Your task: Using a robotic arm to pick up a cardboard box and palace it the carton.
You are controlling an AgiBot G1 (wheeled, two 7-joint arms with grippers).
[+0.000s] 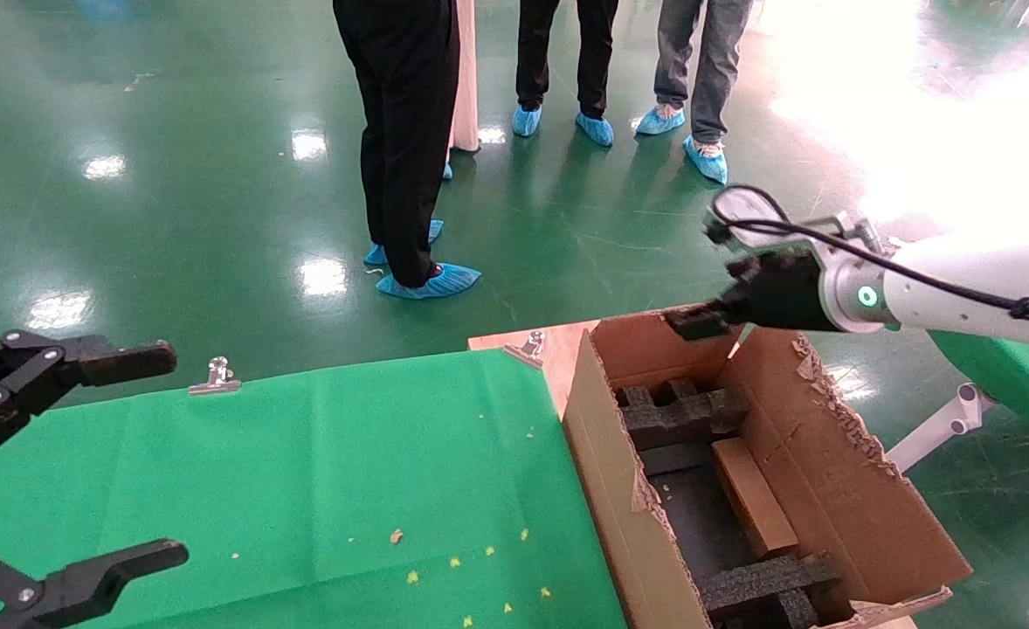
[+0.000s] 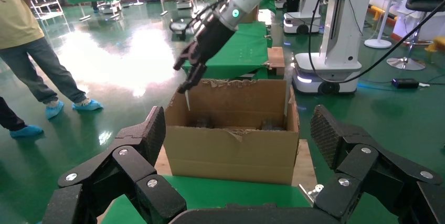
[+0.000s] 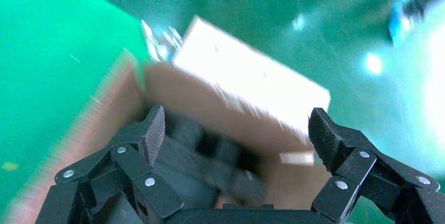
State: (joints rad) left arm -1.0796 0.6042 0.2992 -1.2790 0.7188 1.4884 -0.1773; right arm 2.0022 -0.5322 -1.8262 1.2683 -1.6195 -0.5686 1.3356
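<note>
The small cardboard box (image 1: 752,498) lies flat inside the large carton (image 1: 602,454), between black foam blocks (image 1: 680,415). The white right arm with the teal ring (image 1: 866,295) reaches in from the right. Its right gripper (image 1: 705,320) is open and empty, just above the carton's far rim. It also shows in the left wrist view (image 2: 190,72) over the carton (image 2: 231,150). The right wrist view shows the open right gripper (image 3: 236,129) over the blurred carton (image 3: 220,98). My left gripper (image 1: 169,454) is open and empty over the table's left side, facing the carton (image 2: 236,129).
A green cloth (image 1: 305,472) covers the table, held by metal clips (image 1: 216,376). The carton stands on a wooden board (image 1: 549,345) at the table's right end. Several people in blue shoe covers (image 1: 431,279) stand on the green floor beyond. Another robot base (image 2: 328,72) stands behind the carton.
</note>
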